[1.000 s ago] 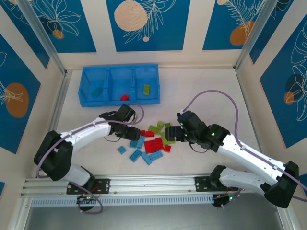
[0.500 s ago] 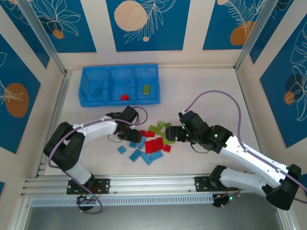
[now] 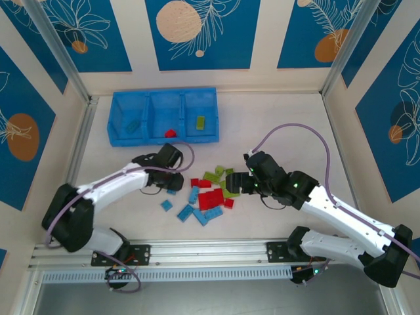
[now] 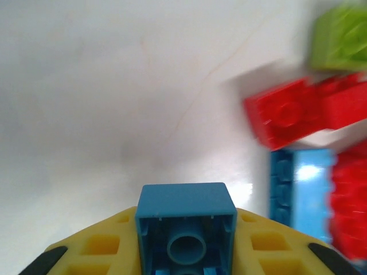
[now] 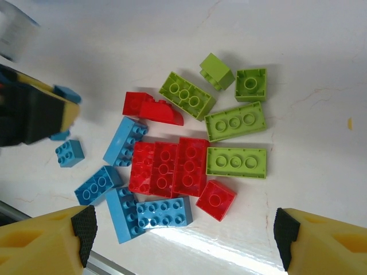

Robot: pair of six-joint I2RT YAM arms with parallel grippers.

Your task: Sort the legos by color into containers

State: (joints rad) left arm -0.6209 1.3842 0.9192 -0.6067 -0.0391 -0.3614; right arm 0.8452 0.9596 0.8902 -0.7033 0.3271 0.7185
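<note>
Bricks (image 5: 166,167) in red, blue and green lie in a loose pile on the table (image 3: 282,125), at the centre of the top view. Left tool (image 4: 186,252) is clamped on a blue brick (image 4: 186,207), whose hollow underside faces its wrist camera, at the left edge of the pile. Right tool (image 5: 183,240) hangs over the pile, its fingers (image 5: 46,243) wide apart at the lower corners of its frame, gripping nothing. Tray (image 3: 164,92) sits at upper left, well apart from the pile. Its left compartment holds a blue piece (image 3: 133,125), the middle a red piece (image 3: 170,133), the right a green piece (image 3: 201,123).
</note>
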